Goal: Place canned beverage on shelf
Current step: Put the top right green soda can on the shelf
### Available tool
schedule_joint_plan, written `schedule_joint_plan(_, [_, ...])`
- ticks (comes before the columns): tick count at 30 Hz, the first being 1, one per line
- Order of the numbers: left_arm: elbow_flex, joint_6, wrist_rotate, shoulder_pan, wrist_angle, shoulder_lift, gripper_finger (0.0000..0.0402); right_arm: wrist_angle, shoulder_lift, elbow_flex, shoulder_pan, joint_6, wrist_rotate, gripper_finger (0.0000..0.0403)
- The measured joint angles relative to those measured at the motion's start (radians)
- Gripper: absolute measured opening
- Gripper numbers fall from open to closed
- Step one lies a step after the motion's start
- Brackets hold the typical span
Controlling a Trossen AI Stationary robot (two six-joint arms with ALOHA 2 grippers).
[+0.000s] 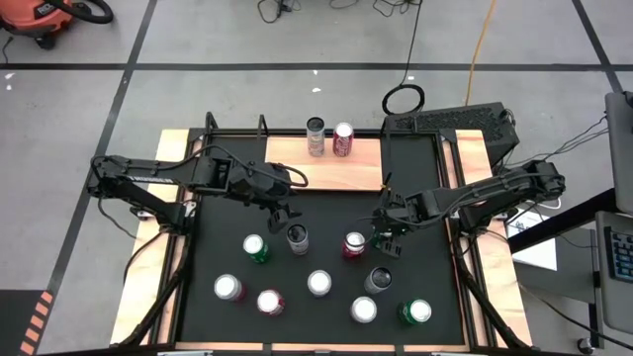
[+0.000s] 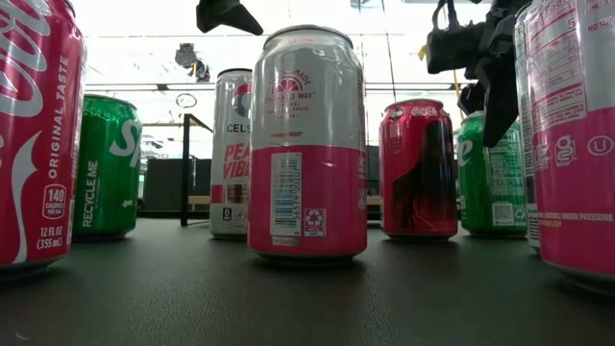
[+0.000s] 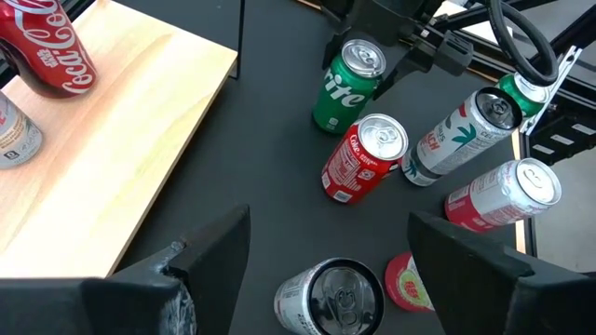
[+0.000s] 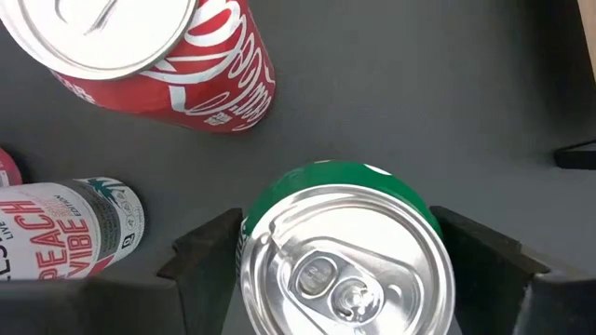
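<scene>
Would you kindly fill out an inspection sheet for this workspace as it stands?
Surface: black mat, wood-edged.
Job's things: flat light-brown wooden shelf bearing a grey can and a red can, both upright; further cans stand on the mat.
Clutter: nothing seen.
Grippers: left gripper open above a silver-topped can; right gripper over a green can.
Cables: orange cable on the floor.
Surroundings: grey floor with black tape lines; orange vacuum.
</scene>
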Motion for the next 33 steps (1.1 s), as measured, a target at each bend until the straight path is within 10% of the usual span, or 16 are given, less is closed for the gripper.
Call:
schedule_joint_plan(13, [-0.001, -0.095, 0.191, 0.004, -0.02, -0.051, 0.0285, 0.001, 0.0, 0.0, 0.004, 0.01, 0.001, 0.0286])
schedule_joint_plan(33, [-0.001, -0.133, 0.129, 0.0, -0.304, -0.168, 0.0285, 0.005, 0.0, 0.001, 0.005, -0.066, -0.002, 0.0339])
